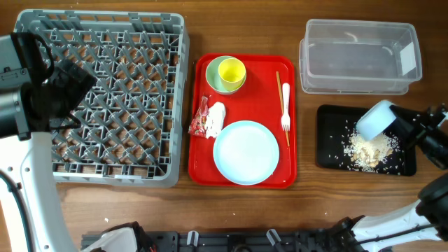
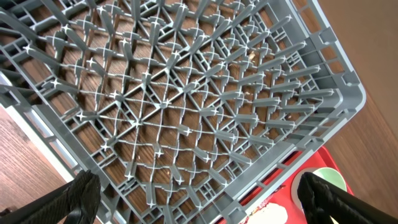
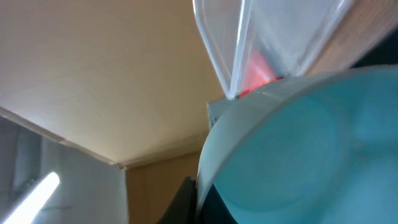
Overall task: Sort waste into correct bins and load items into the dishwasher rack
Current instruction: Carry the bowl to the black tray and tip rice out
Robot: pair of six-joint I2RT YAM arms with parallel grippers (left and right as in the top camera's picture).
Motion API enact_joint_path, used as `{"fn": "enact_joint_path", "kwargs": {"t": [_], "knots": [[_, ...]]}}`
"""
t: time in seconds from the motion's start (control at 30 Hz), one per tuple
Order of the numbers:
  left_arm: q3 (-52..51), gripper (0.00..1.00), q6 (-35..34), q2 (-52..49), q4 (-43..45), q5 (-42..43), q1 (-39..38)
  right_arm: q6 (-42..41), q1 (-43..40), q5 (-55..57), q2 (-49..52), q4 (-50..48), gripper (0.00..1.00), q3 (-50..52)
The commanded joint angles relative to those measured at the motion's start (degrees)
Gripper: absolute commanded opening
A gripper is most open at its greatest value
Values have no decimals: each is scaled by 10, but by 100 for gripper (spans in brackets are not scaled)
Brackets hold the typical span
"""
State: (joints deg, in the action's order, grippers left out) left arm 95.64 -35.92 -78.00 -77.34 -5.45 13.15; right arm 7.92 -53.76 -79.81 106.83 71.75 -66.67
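The small white bowl (image 1: 374, 119) hangs tilted over the black tray (image 1: 329, 140), my right gripper (image 1: 400, 127) shut on its rim. Rice scraps (image 1: 367, 149) lie in that tray. In the right wrist view the bowl (image 3: 298, 155) fills the lower right of the frame, one finger (image 3: 186, 199) against its edge. My left gripper (image 2: 199, 196) stands wide open above the grey dishwasher rack (image 2: 186, 93), holding nothing. On the red serving tray (image 1: 280, 175) are a yellow cup (image 1: 232, 71) inside a green bowl (image 1: 215, 82), the plate (image 1: 246, 152), fork (image 1: 285, 108), chopsticks (image 1: 278, 87), red-and-white wrapper (image 1: 202, 119) and tissue (image 1: 216, 117).
The clear tub (image 1: 358, 57) stands behind the black tray at the back right. The rack (image 1: 105, 105) takes up the table's left side, with the left arm over its left edge. Bare wood shows between the red tray and both bins.
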Motion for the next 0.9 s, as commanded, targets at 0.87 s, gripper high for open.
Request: {"fn": "enact_joint_path", "kwargs": {"t": [0.87], "knots": [[3, 100, -6, 3, 1, 0, 3, 202, 46, -17, -94, 132, 4, -12]]}}
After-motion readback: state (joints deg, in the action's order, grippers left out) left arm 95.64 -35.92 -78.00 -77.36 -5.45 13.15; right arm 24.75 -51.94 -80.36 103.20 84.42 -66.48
